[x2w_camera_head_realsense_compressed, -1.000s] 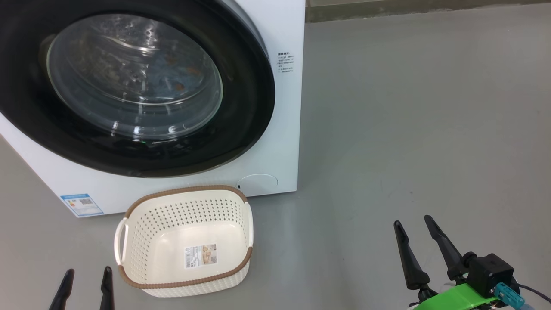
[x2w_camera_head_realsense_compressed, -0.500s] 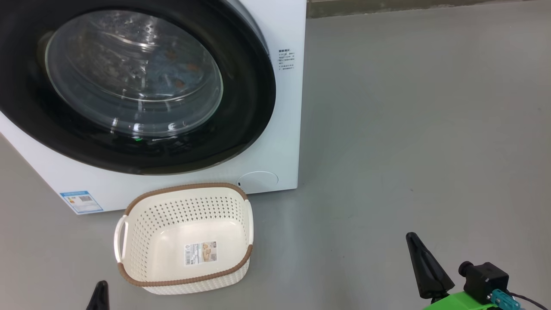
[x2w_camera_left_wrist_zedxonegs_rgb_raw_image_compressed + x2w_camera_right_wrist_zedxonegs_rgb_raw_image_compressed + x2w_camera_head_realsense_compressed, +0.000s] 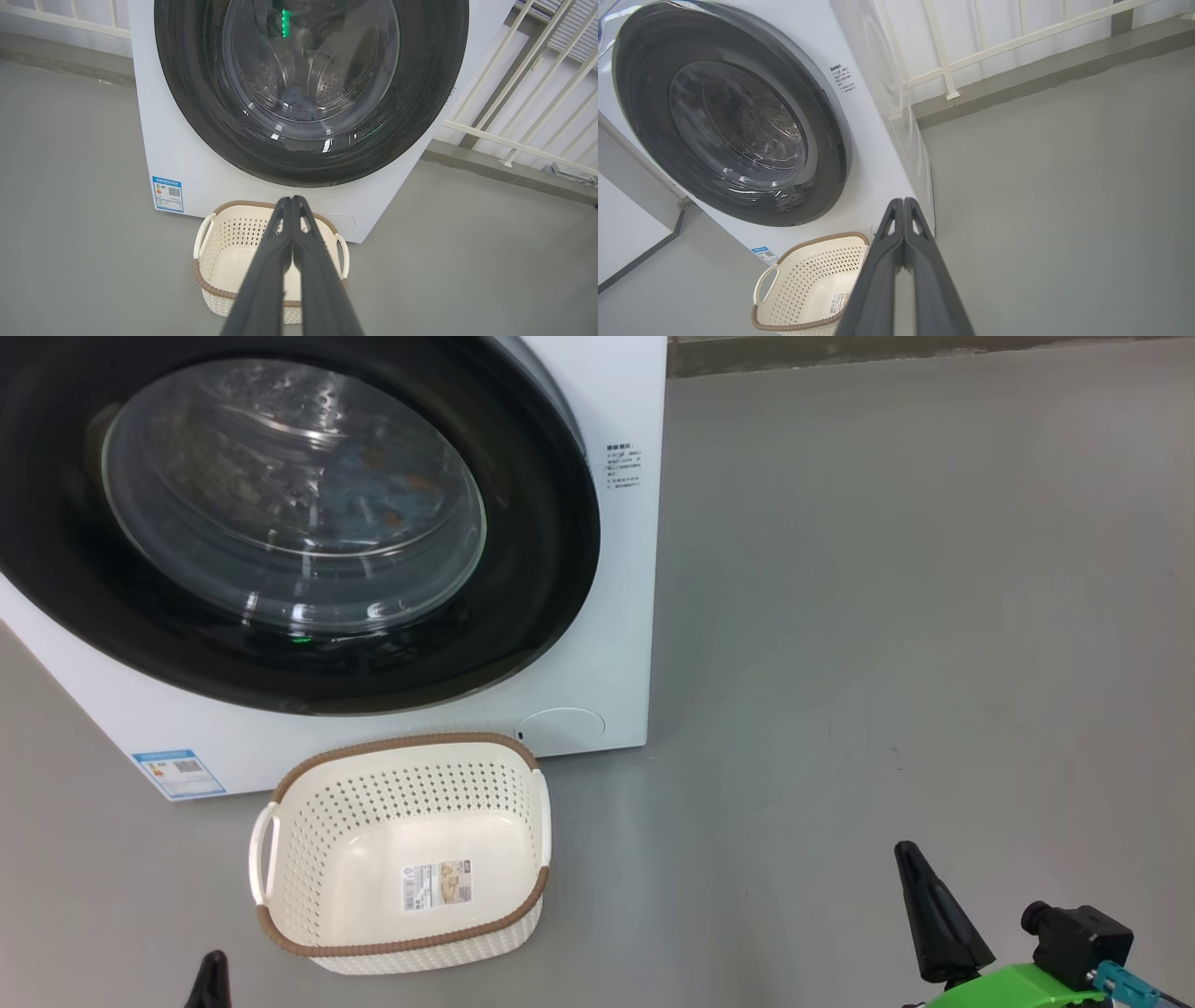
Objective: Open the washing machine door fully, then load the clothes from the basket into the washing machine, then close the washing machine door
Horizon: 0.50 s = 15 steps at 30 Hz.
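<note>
Left gripper [image 3: 292,201] and right gripper [image 3: 903,201] hung low, each pinched together on nothing. Ahead and above them the washing machine door [image 3: 546,569] lay closed, nearer the left gripper, with the clothes [image 3: 383,490] visible behind its glass. The empty basket [image 3: 401,744] sat just before the washing machine [image 3: 621,635].

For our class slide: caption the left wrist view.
Shut left gripper aimed at the empty basket before the closed washing machine door.

Blue QR sticker [image 3: 178,773] + small print [image 3: 621,465] on washing machine [image 3: 621,616], label [image 3: 436,885] in basket [image 3: 392,798]: all illegible.
</note>
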Motion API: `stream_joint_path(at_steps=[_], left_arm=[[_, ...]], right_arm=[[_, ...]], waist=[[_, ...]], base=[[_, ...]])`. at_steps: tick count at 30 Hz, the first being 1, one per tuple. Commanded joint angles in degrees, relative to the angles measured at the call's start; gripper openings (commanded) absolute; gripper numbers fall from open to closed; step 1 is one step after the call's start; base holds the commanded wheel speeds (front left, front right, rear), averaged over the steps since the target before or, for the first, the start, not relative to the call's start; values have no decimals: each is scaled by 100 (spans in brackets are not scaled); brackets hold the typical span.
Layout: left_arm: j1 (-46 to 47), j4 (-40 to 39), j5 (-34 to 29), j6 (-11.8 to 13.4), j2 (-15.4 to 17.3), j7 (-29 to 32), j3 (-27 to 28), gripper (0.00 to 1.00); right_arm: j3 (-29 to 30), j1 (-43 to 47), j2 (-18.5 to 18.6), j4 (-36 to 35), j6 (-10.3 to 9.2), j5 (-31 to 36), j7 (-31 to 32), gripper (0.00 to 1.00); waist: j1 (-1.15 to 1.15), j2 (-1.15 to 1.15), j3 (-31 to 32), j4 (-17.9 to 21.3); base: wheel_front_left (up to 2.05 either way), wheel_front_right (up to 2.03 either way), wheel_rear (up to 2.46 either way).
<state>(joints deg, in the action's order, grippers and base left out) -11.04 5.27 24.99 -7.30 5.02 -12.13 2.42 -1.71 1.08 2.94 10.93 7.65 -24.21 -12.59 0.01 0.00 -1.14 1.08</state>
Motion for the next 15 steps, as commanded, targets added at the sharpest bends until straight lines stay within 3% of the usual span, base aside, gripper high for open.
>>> stream_joint_path(at_steps=[1, 15], left_arm=[[255, -86, 210, -1, 95, 39, 53, 0], [452, 45, 1113, -5, 85, 248, 57, 0]], right_arm=[[5, -172, 57, -114, -3, -222, 45, 0], [51, -242, 94, -61, -4, -1151, 243, 0]], waist=[[-1, 0, 2, -2], [-1, 0, 14, -16]], base=[[0, 0, 0], [0, 0, 0]])
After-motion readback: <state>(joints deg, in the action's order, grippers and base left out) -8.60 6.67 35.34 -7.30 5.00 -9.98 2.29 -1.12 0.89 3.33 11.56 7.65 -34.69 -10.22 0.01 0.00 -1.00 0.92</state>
